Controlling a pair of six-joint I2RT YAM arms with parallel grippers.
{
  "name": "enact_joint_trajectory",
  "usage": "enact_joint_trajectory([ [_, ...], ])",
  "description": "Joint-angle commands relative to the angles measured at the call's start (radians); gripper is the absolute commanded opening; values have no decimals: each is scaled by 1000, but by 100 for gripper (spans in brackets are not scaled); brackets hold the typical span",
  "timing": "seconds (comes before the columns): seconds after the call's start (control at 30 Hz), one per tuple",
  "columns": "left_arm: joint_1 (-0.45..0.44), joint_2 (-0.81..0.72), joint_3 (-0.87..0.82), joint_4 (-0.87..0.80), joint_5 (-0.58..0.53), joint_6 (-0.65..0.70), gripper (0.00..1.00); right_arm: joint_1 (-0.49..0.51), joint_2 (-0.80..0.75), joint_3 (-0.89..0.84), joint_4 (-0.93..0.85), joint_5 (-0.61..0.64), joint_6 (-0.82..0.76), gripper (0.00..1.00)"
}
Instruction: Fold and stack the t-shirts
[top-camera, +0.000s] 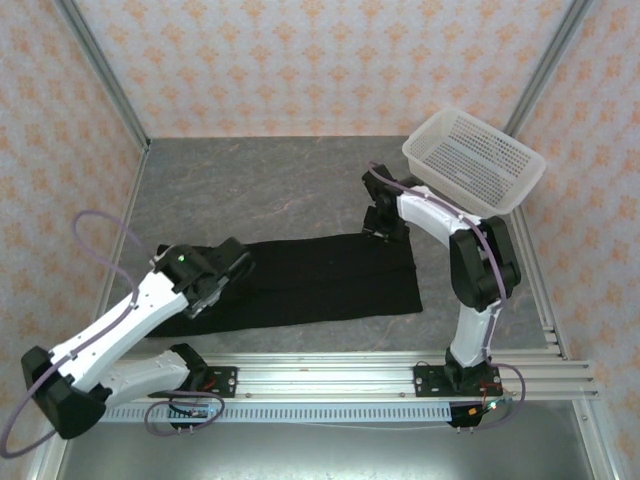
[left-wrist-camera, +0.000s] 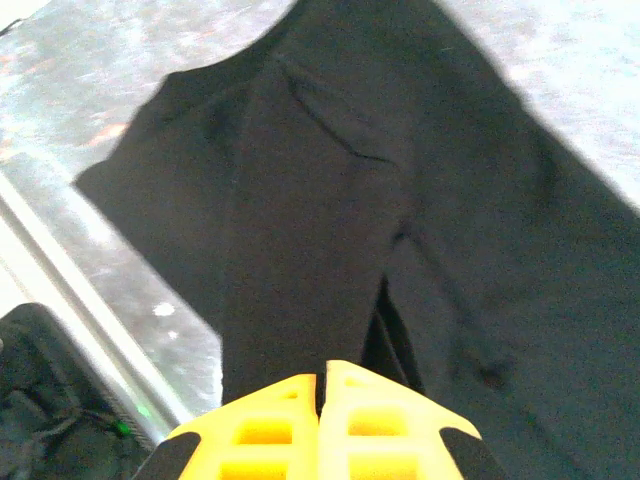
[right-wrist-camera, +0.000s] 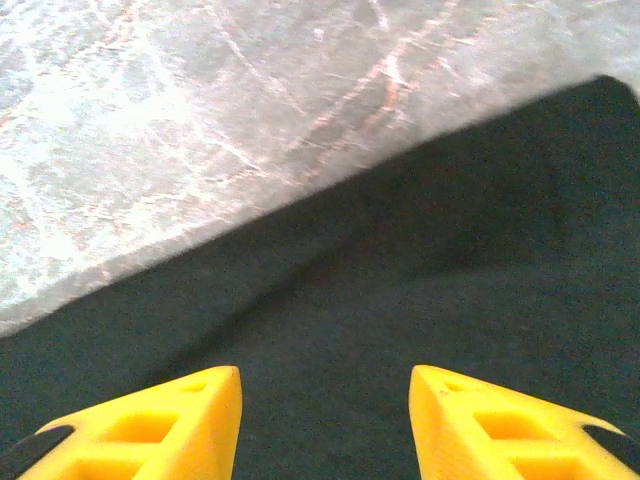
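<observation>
Grey, veined table seen from above, enclosed by pale walls with an orange pattern, and with an aluminium rail along its near edge.

At the left, the left arm reaches from the near-left corner to the left end of the t-shirt. In the left wrist view, the left gripper has its yellow fingers pressed together. A raised band of black cloth runs straight up to their tips, so it appears to pinch the garment. The rail crosses the lower left of that view.

In the centre, the t-shirt lies as a long, flat black strip parallel to the near edge of the table and close to it. It runs from the left gripper to just short of the right arm's base. Only plain black fabric faces up, and a lengthwise crease runs down its middle.

At the right, the right arm bends back over the far-right corner of the strip. In the right wrist view, the right gripper has its fingers spread wide above the black cloth, with nothing between them. The far edge of the garment and bare table lie just beyond them.

In the far-right corner of the table, an empty white perforated basket sits tilted, well apart from the t-shirt.
</observation>
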Motion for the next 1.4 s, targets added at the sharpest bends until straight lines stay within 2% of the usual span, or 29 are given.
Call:
enact_joint_trajectory([
  [0.0,-24,13,65,-52,-95,-61,0,-11,73,68,17,1,-13,44],
  [0.23,-22,-27,68,-107,-150,-89,0,-75,201,114,-86,98,29,40],
  [0.4,-21,-75,12,-100,-138,-103,0,-133,182,32,-73,146,35,47],
  [0.67,13,-64,-107,204,-11,22,0,-250,176,58,-78,174,-10,46],
  [0.77,29,-17,-103,260,38,59,0,-269,159,88,-89,182,-24,47],
  [0.93,15,40,-98,287,131,85,0,-250,62,42,-37,123,-50,49],
  [1.0,-5,49,-76,298,131,101,0,-221,13,18,-25,120,-60,50],
  [1.17,-32,108,73,344,122,205,0,-125,-94,-46,-5,100,-58,52],
  [1.37,-103,236,263,309,104,269,0,-63,-107,-118,27,46,-31,52],
])
